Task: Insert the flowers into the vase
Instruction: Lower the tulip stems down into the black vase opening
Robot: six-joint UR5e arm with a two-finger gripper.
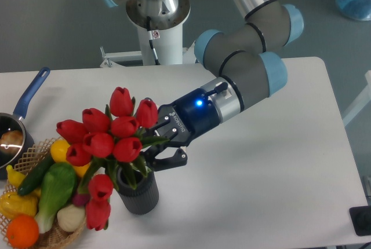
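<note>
The flowers (107, 139), a bunch of red tulip buds with green leaves, hang tilted over the left-centre of the table, heads pointing left and toward the camera. My gripper (161, 145) is shut on their stems, just right of the buds. Directly below the bunch stands the vase (141, 196), a dark grey ribbed cylinder. Leaves and buds hide part of its mouth, so I cannot tell whether the stem ends are inside it. Two lower buds droop beside the vase's left wall.
A wicker basket (65, 234) holding several toy vegetables and fruit sits at the front left, touching distance from the vase. A blue-handled saucepan (23, 107) lies at the left edge. The robot base post (156, 35) stands behind the table.
</note>
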